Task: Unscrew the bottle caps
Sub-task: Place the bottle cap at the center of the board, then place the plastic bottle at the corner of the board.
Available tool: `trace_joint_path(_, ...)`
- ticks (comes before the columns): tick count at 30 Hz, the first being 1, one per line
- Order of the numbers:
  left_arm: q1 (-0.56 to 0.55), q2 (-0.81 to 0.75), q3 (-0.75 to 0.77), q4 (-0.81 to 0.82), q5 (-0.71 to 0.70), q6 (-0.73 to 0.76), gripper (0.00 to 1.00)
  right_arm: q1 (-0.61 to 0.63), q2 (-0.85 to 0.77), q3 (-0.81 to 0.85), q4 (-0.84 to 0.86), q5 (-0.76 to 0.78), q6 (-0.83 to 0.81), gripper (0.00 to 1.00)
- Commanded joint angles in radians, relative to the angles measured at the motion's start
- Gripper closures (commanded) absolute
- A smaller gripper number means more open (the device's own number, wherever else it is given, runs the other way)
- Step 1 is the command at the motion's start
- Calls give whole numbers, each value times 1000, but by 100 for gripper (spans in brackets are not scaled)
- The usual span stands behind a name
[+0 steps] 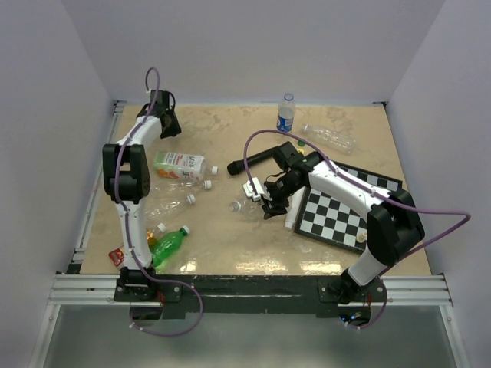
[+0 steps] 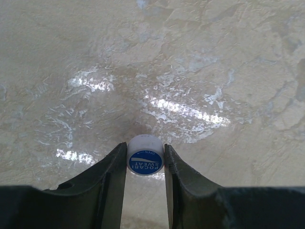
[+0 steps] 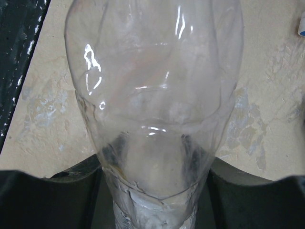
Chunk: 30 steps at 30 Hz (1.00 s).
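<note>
Tabletop (image 1: 230, 146) of glossy beige marble pattern carries everything, with a flat black-and-white chessboard (image 1: 337, 215) on its right side. Near the middle, just left of the board, the right gripper (image 1: 265, 201) has its two dark fingers (image 3: 47, 200) closed on a clear bottle (image 3: 152, 86). In the right wrist view the bottle's long axis runs up and down the picture. Its narrower end sits between the fingers, and the body swells to a rounded bulb beyond them. The plastic is thin, see-through and dented, with bright glints. Which end is gripped cannot be told. A blue-labelled bottle (image 1: 286, 113) stands upright at the far edge. Another clear bottle (image 1: 330, 136) lies on its side just right of it, long axis slanting toward the right wall. A bright green bottle (image 1: 169, 244) lies near the left arm's base, its neck pointing up-right. Crinkled clear bottles (image 1: 169, 203) lie above it. In the far left corner the left gripper (image 1: 169, 123) pinches a cap (image 2: 145, 160) between its fingertips, over bare table. The cap is a short white plastic cylinder. Its axis points back at the wrist camera, so the round blue top reading "POCARI SWEAT" faces the lens.
</note>
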Motion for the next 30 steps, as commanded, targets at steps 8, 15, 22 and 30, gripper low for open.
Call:
trace_joint_path(8, 27, 18, 49, 6, -30, 28, 56, -11, -42, 25, 2, -20, -6, 91)
trace_joint_path(15, 27, -56, 62, 2, -1, 46, 32, -12, -46, 27, 0, -23, -6, 91)
trace_joint_path(22, 24, -379, -226, 174, 374, 45, 30, -29, -48, 36, 77, -85, 116, 90)
trace_joint_path(30, -21, -937, -910, 808, 831, -127, 22, -113, -54, 25, 305, -329, 501, 90)
